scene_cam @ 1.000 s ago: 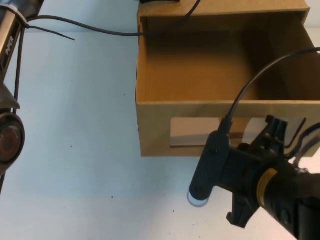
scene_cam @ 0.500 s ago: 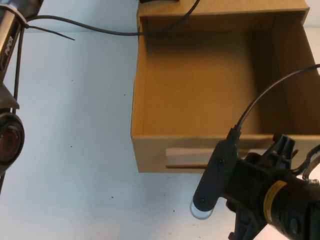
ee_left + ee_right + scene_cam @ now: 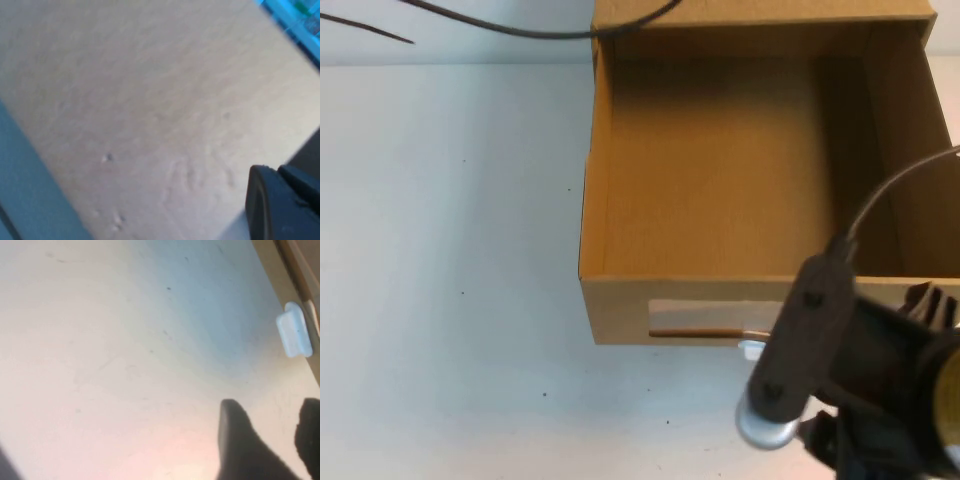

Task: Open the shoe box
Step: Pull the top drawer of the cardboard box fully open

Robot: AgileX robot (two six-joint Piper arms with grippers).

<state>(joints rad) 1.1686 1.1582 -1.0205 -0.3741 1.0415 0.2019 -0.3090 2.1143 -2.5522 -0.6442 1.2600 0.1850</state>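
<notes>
Cardboard shoe box [image 3: 620,312], one, open-topped, sits right of centre on the table [image 3: 450,250]. You have two grippers. The right gripper [image 3: 270,437] hangs low over the table just before the box's front wall, spread wide and empty. The left gripper [image 3: 282,202] hangs over a pale surface [image 3: 125,100]; you cannot tell its grip.

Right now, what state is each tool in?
Left tool: close to a tan surface; state cannot be told.
Right tool: open, holding nothing, above the table in front of the shoe box.
</notes>
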